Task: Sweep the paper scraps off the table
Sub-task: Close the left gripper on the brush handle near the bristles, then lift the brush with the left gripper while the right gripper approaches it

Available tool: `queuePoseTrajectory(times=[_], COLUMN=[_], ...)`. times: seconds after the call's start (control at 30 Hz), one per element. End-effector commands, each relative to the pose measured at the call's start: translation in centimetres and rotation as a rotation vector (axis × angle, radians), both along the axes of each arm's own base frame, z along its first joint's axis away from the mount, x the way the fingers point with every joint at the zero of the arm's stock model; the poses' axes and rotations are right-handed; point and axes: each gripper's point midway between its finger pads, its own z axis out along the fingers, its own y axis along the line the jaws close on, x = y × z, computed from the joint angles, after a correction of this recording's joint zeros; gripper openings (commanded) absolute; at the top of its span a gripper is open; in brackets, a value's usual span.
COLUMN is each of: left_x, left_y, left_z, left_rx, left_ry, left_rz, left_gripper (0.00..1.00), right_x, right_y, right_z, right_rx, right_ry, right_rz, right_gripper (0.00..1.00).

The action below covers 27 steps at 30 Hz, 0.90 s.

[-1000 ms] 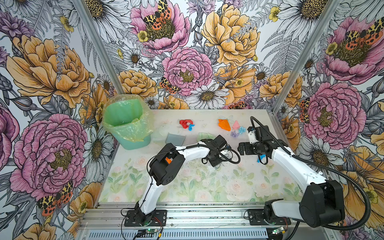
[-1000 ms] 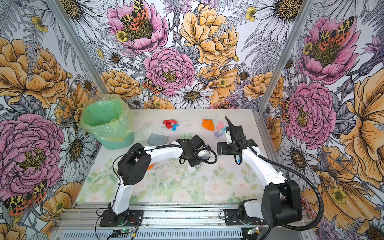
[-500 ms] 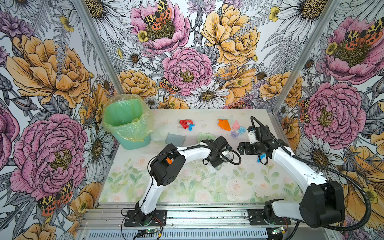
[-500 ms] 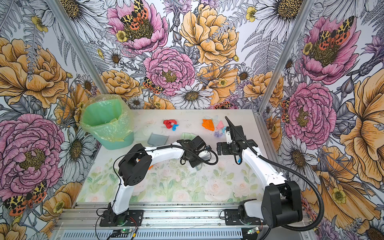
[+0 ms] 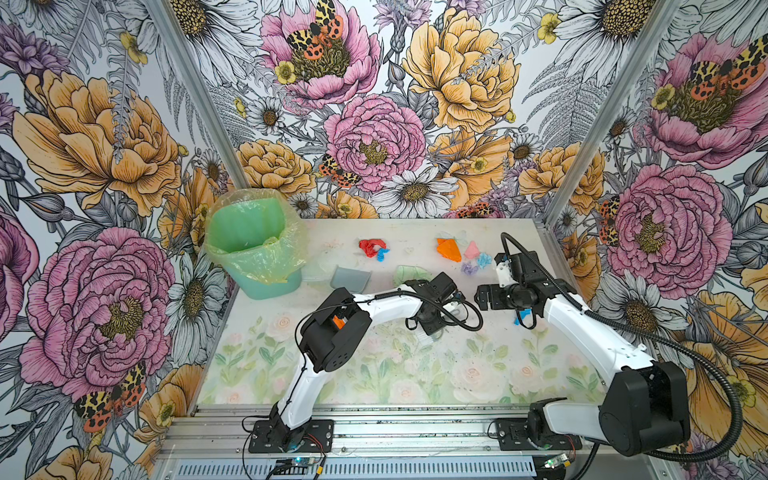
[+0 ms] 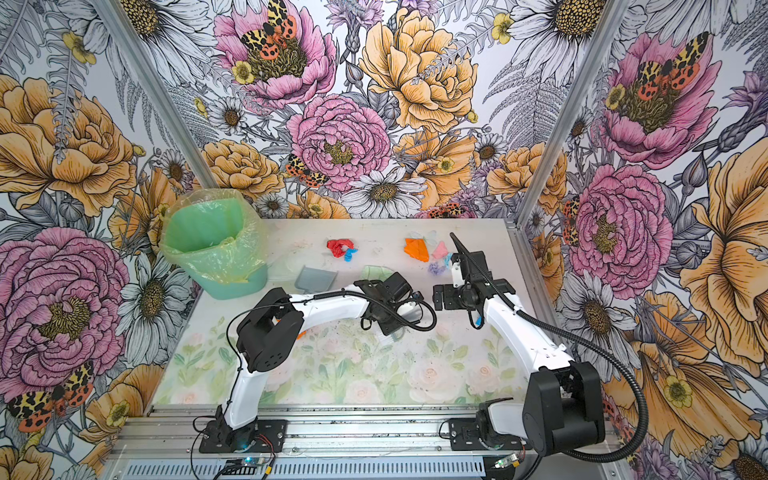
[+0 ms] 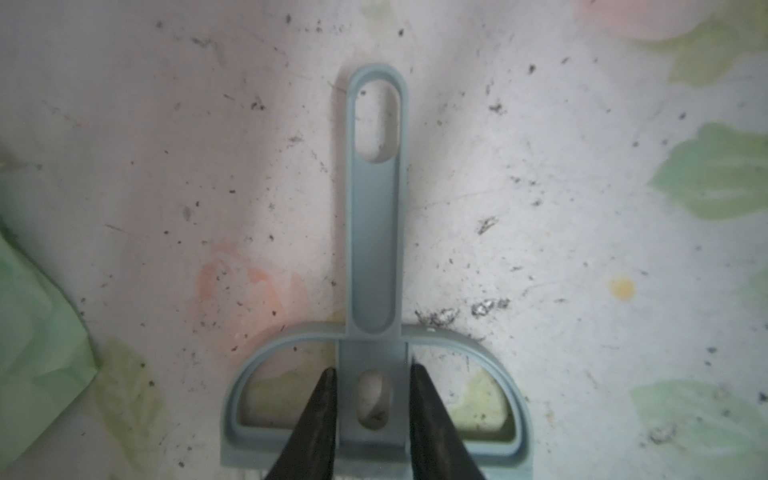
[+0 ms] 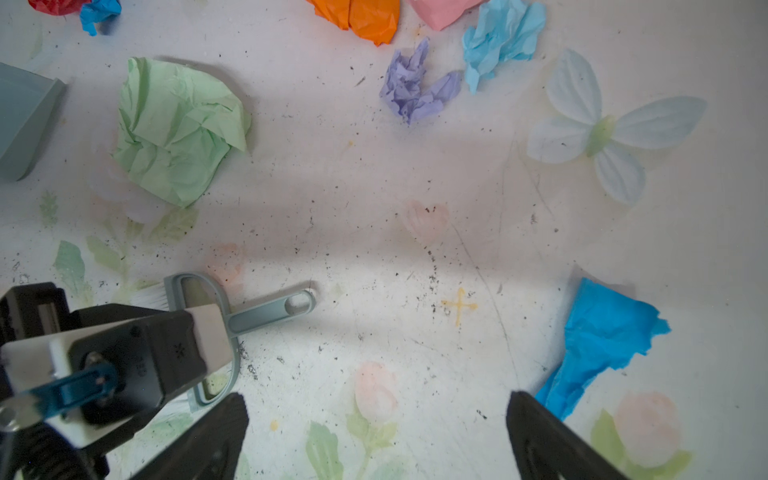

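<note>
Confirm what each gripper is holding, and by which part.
Left gripper grips the hand brush by the central block at the handle's base. Right gripper is open, empty.

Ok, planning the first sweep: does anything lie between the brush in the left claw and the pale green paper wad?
Nothing visible does. In the right wrist view only bare, speckled table lies between the brush in the left claw and the pale green wad; the dustpan sits aside.
</note>
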Motion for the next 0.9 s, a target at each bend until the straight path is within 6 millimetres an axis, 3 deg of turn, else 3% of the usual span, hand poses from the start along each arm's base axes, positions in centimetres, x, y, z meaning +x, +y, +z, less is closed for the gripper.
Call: queuePoseTrajectory(times=[0.0,0.43,0.87], left_x=[0.1,-0.1,-0.9], left_y=[1.0,2.8,4.8], left_z=[1.0,2.7,4.1], left_rx=[-0.012,-0.056,-0.111], left_ry=[-0.008,0.003,0.038], left_rz=[-0.017,-0.052,-0.074], left_gripper=[0.08,0.00,0.00], right_x=[-0.1,-0.1,-0.4], right_y=[0.5,1.9,3.1], right_z=[0.9,1.8,2.4], right_rx=[0.039,0.090,0.108], right_ry=[-0.024,-0.037,-0.043], right_rz=[0.020,0.095,0.218], right_gripper=[1.00,1.00,1.00])
